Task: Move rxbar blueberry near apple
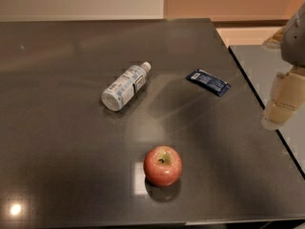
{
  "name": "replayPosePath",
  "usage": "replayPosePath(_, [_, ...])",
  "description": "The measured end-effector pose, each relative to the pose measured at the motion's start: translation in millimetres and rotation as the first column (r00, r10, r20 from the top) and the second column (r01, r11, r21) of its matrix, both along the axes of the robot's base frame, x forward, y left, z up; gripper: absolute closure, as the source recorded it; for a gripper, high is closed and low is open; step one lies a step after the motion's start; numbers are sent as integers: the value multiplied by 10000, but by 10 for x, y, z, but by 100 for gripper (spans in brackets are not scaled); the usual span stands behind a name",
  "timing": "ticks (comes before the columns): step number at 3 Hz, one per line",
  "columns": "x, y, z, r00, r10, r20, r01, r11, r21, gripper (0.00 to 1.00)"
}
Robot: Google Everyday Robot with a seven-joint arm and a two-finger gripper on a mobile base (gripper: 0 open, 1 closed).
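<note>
So far the job is not started, for the rxbar blueberry (208,82) lies flat on the table (57,151), well apart from the apple (163,165), and the gripper (279,102) hangs off to the right, spread open.
</note>
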State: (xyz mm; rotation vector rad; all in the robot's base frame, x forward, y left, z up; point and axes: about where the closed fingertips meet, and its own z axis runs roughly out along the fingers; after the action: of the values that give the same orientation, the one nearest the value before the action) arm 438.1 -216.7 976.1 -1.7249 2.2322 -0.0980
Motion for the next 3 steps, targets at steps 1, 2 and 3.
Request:
replayPosePath(1, [6, 2, 5, 10000, -2, 31, 2, 10000, 18, 0])
replayPosePath(2, [120, -5, -31, 9999, -75, 104, 72, 9997, 254, 0])
replayPosePath(3, [355, -53, -126, 9991, -414, 118, 403, 9960, 798, 0])
